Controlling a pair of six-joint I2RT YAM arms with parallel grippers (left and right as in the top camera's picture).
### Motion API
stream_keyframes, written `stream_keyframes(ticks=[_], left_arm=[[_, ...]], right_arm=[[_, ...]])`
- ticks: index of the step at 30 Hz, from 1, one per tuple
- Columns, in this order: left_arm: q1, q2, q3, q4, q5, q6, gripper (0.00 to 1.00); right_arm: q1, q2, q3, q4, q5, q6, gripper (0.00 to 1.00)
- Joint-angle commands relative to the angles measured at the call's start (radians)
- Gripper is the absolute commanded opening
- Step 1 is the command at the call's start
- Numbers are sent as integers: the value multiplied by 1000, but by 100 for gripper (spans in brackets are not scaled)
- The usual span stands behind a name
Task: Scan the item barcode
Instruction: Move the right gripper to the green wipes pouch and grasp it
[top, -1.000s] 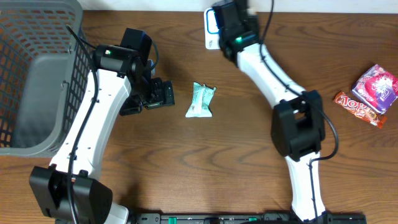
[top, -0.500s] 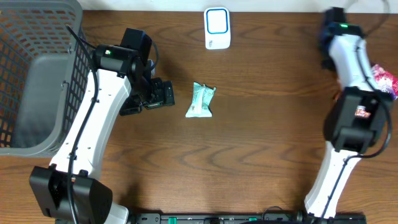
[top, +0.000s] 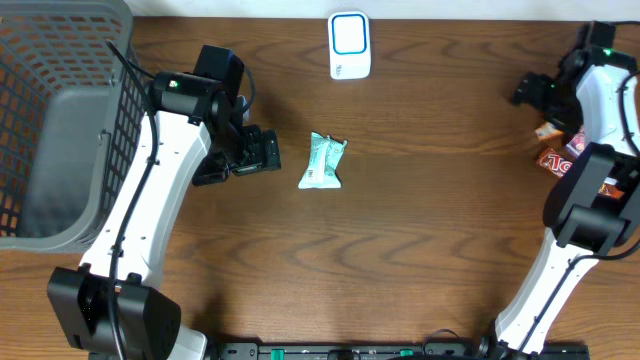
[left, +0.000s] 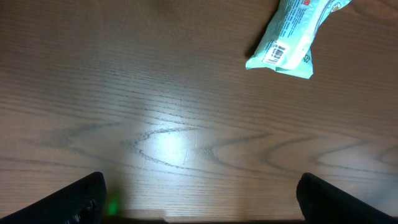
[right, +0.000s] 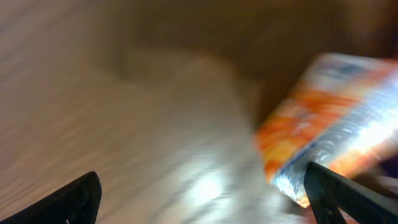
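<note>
Wood tabletop, middle: green packet (top: 322, 161) lies long axis toward the far edge, just right of my left gripper (top: 262, 153), whose fingers are spread and empty. Right gripper (top: 530, 90), also spread wide, hovers near the right edge beside the orange bar (right: 329, 124).

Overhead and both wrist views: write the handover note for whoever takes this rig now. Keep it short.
Left gripper: open, empty, hovering over bare table beside the green packet.
Right gripper: open, empty, at the far right close to an orange snack packet; that view is blurred.
Scanner: at the table's far edge, nothing in front of it.
Green packet: flat mid-table, barcode facing up, clear of both grippers.
Done: nothing is held, and no item is at the scanner.
Left: grasp an item and present its barcode to the scanner.
</note>
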Motion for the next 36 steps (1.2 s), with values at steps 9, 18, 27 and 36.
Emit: stream_keyframes(ticks=[9,18,27,36], left_arm=[[3,2,0,-3,-10,9,98],[3,2,0,-3,-10,9,98],[3,2,0,-3,-10,8,98],[3,2,0,-3,-10,9,98]], right_arm=[[214,-44,-8,-53,-421,-31,97],[465,-44,-8,-95,-395,-27,99],[663,-31,-12,-70,-287,88,99],[734,-24,-196,71,-347,220,93]])
